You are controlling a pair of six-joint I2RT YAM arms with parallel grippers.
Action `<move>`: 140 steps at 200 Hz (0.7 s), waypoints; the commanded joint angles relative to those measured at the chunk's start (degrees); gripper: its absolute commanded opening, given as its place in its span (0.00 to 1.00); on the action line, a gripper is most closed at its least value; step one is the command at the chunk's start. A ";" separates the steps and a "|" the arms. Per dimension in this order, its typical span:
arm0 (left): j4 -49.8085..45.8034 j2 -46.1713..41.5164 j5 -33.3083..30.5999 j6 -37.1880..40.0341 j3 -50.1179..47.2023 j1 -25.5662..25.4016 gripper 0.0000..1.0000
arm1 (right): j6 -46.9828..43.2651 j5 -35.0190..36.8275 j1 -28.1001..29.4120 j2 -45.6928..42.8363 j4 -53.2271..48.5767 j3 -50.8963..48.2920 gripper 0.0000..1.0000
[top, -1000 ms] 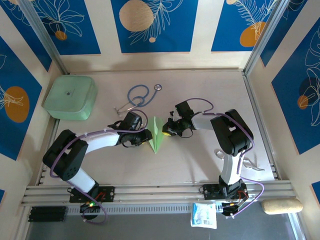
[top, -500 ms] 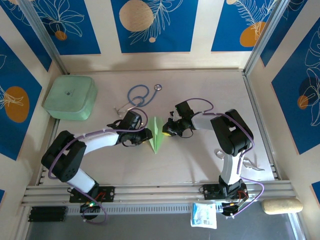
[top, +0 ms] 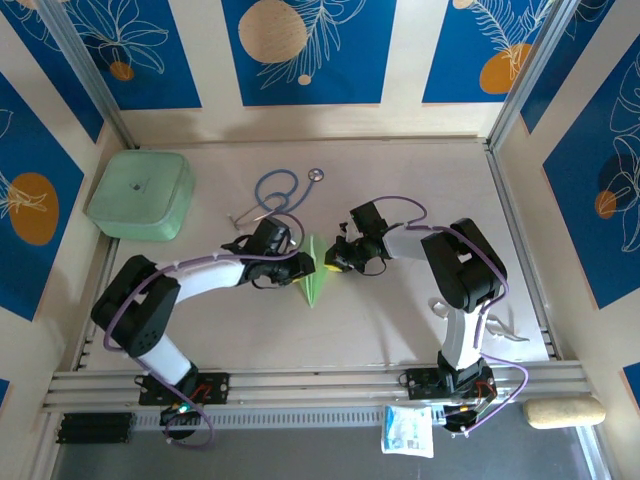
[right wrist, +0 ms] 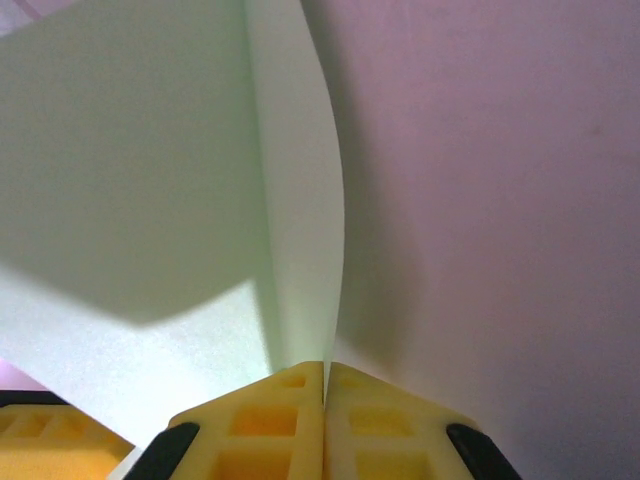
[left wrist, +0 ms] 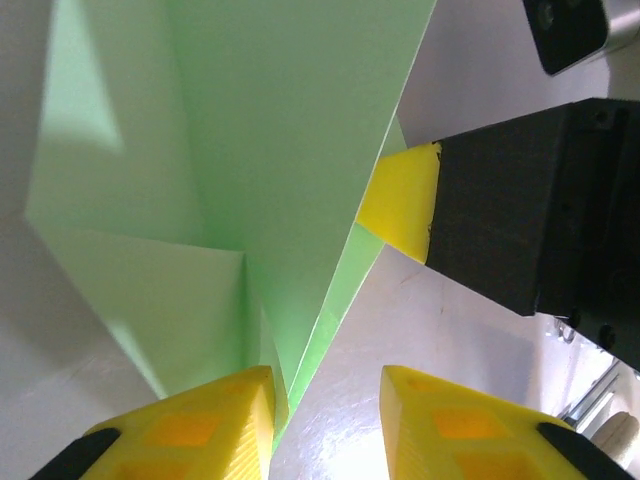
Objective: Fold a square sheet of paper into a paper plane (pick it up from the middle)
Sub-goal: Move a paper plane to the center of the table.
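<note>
The paper plane (top: 316, 278), pale green paper folded to a narrow pointed dart, lies mid-table with its tip toward the near edge. My right gripper (top: 334, 262) is shut on its right side; in the right wrist view the jaws (right wrist: 325, 375) pinch a thin standing fold of the paper (right wrist: 150, 180). My left gripper (top: 301, 268) is at the paper's left edge. In the left wrist view it (left wrist: 327, 420) stands open, with the green paper's (left wrist: 270, 150) edge against the inner face of the left finger (left wrist: 200, 425) and bare table in the gap. The right gripper's yellow fingertip (left wrist: 400, 205) touches the paper opposite.
A thick mint-green box (top: 140, 195) sits at the back left. A blue stethoscope (top: 280, 192) lies just behind the left gripper. The metal rail (top: 320, 385) runs along the near edge, with a white packet (top: 408, 430) below it.
My left gripper has slid right, up against the paper's left edge. The right gripper has kept its pinch and not moved.
</note>
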 commanded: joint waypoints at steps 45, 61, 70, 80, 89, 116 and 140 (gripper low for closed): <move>-7.10 3.03 -3.32 3.20 4.43 -2.87 0.37 | -0.50 -1.75 0.26 -0.75 -2.49 2.66 0.08; -8.68 3.41 -4.30 3.91 5.35 -3.39 0.38 | -0.58 -1.91 0.36 -1.02 -2.82 2.97 0.08; -9.69 3.80 -5.07 4.19 5.96 -3.57 0.39 | -0.59 -2.10 0.45 -1.10 -2.97 3.13 0.08; -10.47 4.21 -5.62 4.28 6.55 -3.81 0.38 | -0.50 -2.25 0.53 -1.19 -2.98 3.28 0.08; -10.81 4.61 -6.00 4.28 6.94 -3.98 0.38 | -0.41 -2.31 0.62 -1.32 -2.96 3.23 0.08; -11.21 5.73 -7.15 3.87 7.94 -4.20 0.37 | -0.27 -3.02 0.87 -1.15 -3.15 3.51 0.09; -12.08 7.07 -7.83 3.51 9.03 -4.52 0.36 | -0.06 -3.66 0.91 -0.56 -3.29 3.79 0.09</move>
